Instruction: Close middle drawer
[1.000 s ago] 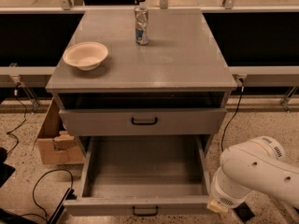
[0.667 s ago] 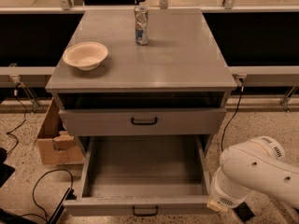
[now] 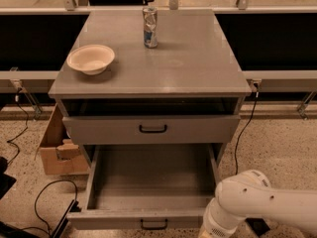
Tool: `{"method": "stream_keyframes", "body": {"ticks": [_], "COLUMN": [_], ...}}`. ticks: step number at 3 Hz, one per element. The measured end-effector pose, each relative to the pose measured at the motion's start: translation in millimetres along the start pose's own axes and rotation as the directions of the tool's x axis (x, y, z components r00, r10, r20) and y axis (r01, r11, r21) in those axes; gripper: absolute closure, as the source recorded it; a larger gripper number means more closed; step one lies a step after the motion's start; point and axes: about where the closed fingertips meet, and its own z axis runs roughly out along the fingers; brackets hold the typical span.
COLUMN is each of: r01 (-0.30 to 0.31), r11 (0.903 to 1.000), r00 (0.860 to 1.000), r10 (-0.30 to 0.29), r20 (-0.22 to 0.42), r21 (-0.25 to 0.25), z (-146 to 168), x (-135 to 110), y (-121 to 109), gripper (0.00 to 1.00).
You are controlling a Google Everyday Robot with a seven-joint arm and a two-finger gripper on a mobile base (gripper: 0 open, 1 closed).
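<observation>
The middle drawer (image 3: 153,180) is pulled far out of the grey cabinet. Its deep grey box is empty. Its low front, with a small black loop handle (image 3: 153,225), is at the bottom edge of the view. My white arm (image 3: 247,205) is at the bottom right, next to the right corner of the drawer's front. My gripper is just in view at the bottom edge. The top drawer (image 3: 151,129) above stands slightly out.
A beige bowl (image 3: 91,58) and a drink can (image 3: 150,28) stand on the cabinet top (image 3: 188,63). An open cardboard box (image 3: 59,150) sits on the floor to the left. Black cables (image 3: 44,202) lie on the speckled floor at the lower left.
My arm has moved a little down and to the left, towards the right corner of the drawer's front. The drawer has not moved.
</observation>
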Motion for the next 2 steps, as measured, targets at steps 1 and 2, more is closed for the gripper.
{"method": "stream_keyframes", "body": {"ticks": [1, 2], "r01": [0.008, 0.024], "r11": [0.9981, 0.9962], "r00": [0.998, 0.991], "r10": [-0.004, -0.013], "r20": [0.067, 0.133], "r21": [-0.061, -0.084], "z": [62.0, 111.6], "x": [-23.8, -52.0], "y": [12.6, 10.7], "gripper": [1.0, 1.0]}}
